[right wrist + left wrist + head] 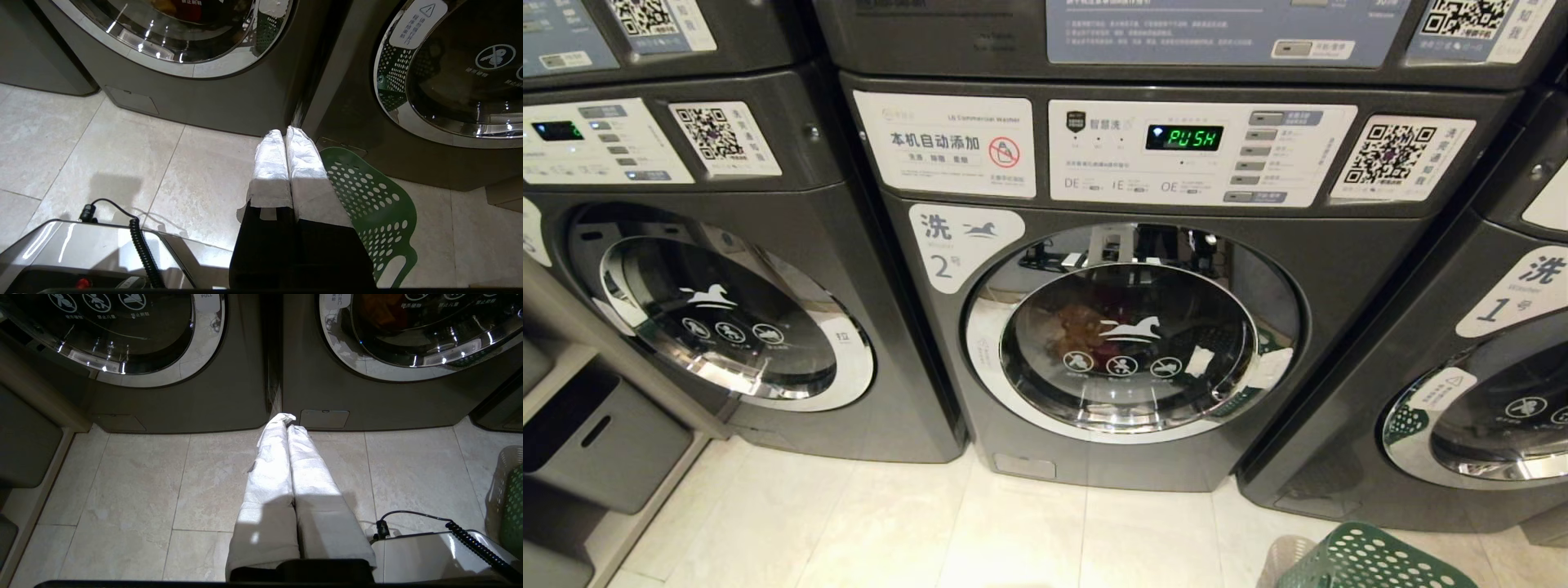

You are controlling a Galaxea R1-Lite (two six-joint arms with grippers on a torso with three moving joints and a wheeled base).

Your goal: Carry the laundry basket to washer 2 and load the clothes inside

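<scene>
Washer 2 [1127, 327] sits dead ahead of me in the head view, door closed, its white label with the horse and the numeral 2 at the upper left of the glass. The display above it reads PUSH. Through the glass I make out the clothes [1086, 327] inside the drum: an orange-brown piece and something dark red.

The laundry basket [1364, 559] stands on the floor [931, 523] at my lower right, only its green perforated rim in view, near the front of washer 1 [1462, 367]. A third grey washer [719, 318] stands to the left.

Left tool [289, 418]: white-wrapped fingers pressed together, holding nothing, over the tiles and aimed at the seam between the left washer and washer 2. Right tool [285, 132]: fingers together as well, empty, just beside the basket rim, aimed at the gap between washer 2 and washer 1.
</scene>
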